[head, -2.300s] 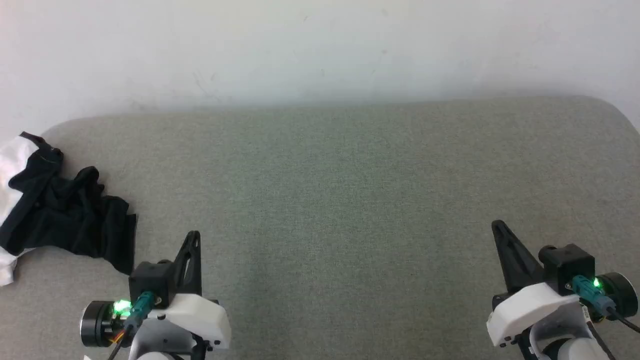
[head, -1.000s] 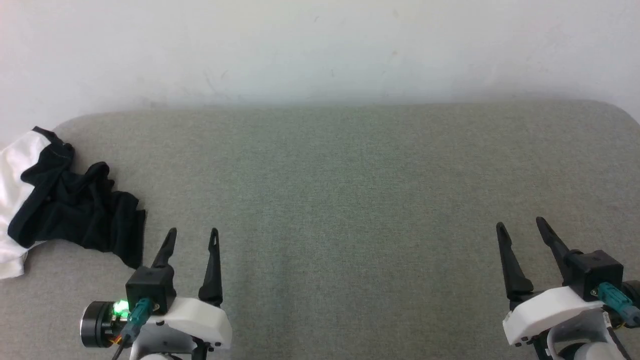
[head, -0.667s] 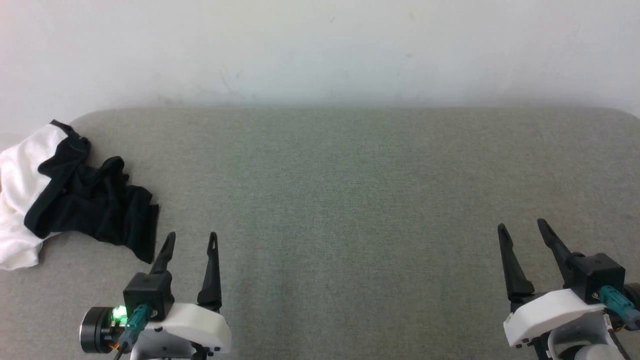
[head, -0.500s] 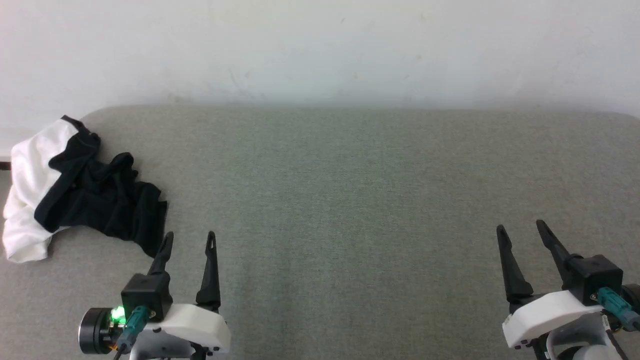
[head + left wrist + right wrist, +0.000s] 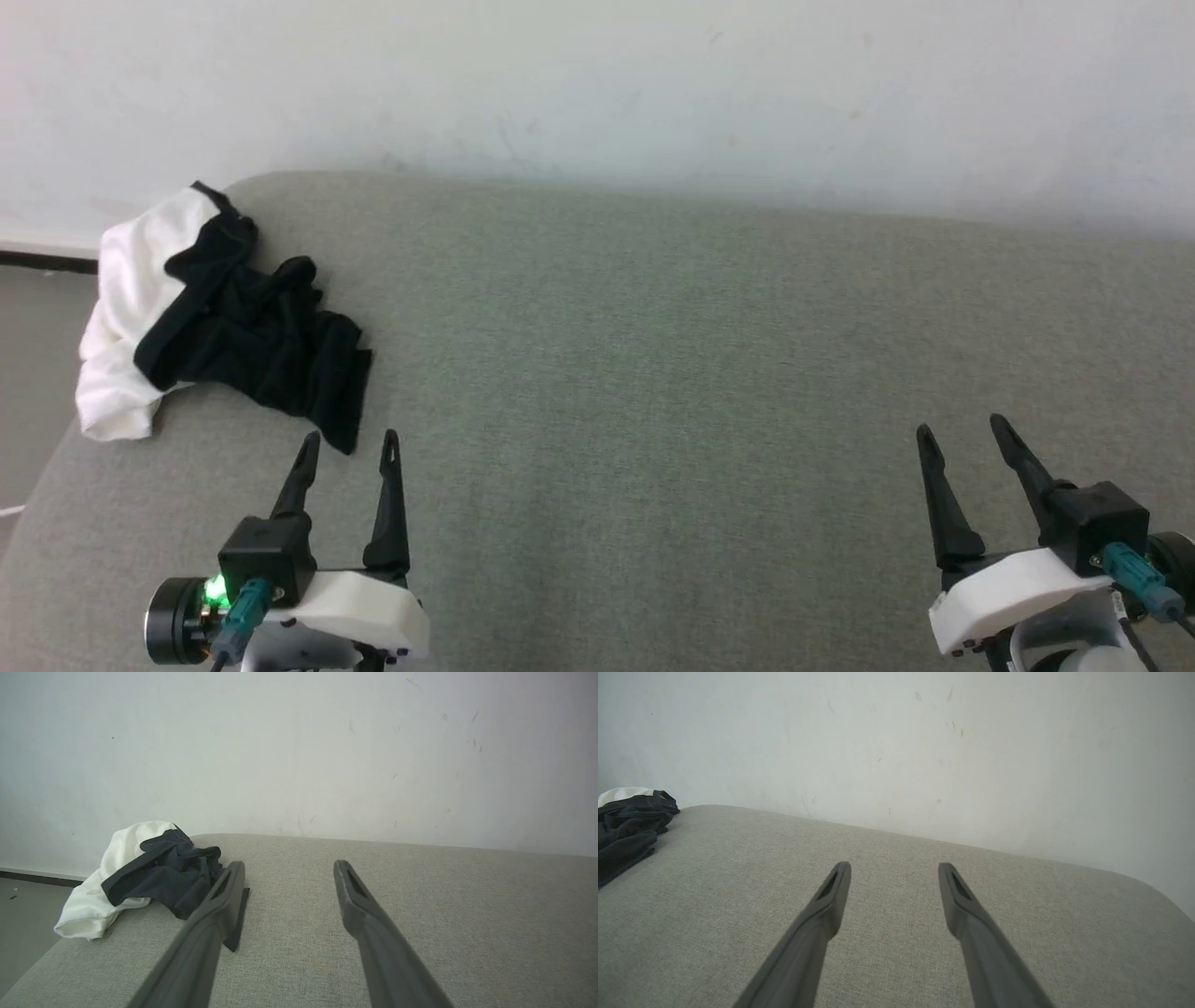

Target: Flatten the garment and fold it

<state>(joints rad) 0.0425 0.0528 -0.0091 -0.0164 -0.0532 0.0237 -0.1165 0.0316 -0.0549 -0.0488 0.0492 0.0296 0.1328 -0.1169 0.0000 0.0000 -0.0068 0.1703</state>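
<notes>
The garment lies crumpled at the far left corner of the grey padded surface, black folds on top and a white part hanging over the left edge. The left wrist view shows the garment just beyond and left of my left fingers. It appears again at the left edge of the right wrist view as dark folds. My left gripper stands open and empty, its tips just short of the garment's near black corner. My right gripper is open and empty at the lower right, far from the garment.
The grey padded surface runs wide between the two grippers, with a rounded left edge dropping to the floor. A white wall stands right behind its far edge.
The whole head view has swung to the left, so the garment now sits further right and in full sight. Both grippers hold the same open stance as a second ago.
</notes>
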